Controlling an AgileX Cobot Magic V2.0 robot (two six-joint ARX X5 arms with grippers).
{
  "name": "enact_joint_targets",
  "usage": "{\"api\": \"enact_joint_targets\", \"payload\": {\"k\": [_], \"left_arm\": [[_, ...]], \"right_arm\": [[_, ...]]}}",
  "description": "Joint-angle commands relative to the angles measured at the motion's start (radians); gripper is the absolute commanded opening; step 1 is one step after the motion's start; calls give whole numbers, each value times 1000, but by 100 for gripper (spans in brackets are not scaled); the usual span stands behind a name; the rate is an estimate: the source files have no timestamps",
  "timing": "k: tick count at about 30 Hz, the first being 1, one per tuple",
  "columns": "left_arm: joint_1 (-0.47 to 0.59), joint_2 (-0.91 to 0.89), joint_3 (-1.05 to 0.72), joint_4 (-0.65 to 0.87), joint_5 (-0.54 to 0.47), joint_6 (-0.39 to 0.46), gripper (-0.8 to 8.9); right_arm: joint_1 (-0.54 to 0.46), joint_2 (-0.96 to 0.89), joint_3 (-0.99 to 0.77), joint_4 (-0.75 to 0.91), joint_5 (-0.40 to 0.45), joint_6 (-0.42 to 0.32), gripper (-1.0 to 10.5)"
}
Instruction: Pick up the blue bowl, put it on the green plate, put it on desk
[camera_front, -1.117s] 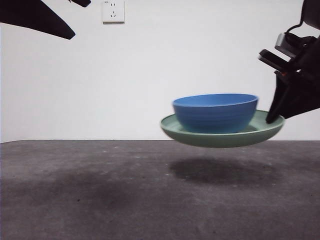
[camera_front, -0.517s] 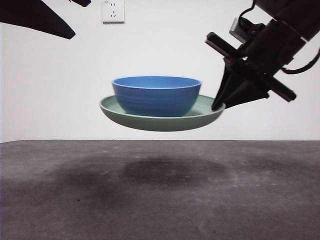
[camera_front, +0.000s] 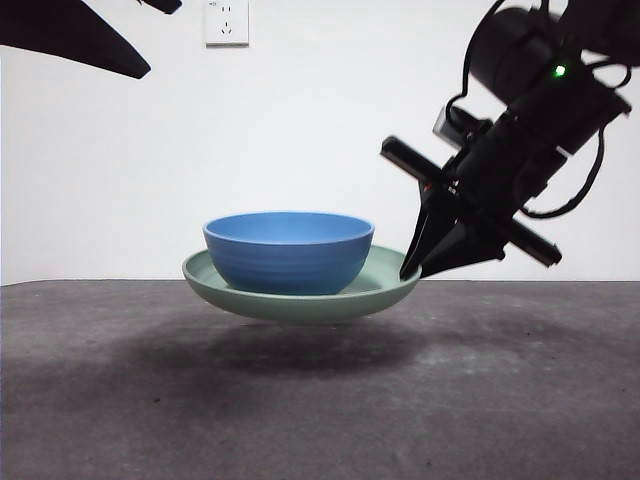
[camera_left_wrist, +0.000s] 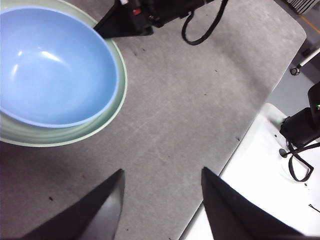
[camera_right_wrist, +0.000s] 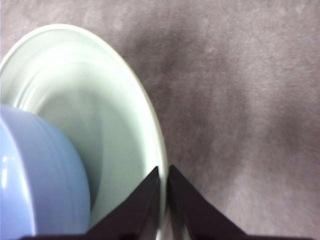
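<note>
Above the desk (camera_front: 320, 400), the plate (camera_front: 395, 283) is held by its rim in the right gripper (camera_front: 412, 272), jaws pinched nearly together on the edge, as the right wrist view confirms. The bowl (camera_front: 288, 252) is seated on the plate, slightly off-centre, away from the gripped edge. The plate's underside is judged to be just clear of the desk, over a shadow; contact cannot be confirmed. Bowl-on-plate step: done. Remaining: the stack is to be set down and released. The left gripper (camera_left_wrist: 160, 200) is held half open and empty, well apart from the plate.
</note>
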Motion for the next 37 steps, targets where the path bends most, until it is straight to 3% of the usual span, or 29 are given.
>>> {"api": "enact_joint_targets", "payload": {"k": [1, 20, 26, 32, 37], "left_arm": [[-5, 6, 6, 8, 3, 3, 250], [-5, 6, 6, 3, 3, 2, 250], [-5, 6, 6, 3, 3, 2, 250], [-5, 6, 6, 3, 3, 2, 250], [-5, 6, 6, 3, 3, 2, 250]], "right_arm": [[8, 47, 14, 29, -7, 37, 9], [19, 141, 14, 58, -8, 44, 9], [24, 140, 14, 59, -14, 45, 170], [29, 106, 14, 37, -7, 44, 171], [28, -6, 14, -40, 61, 8, 171]]}}
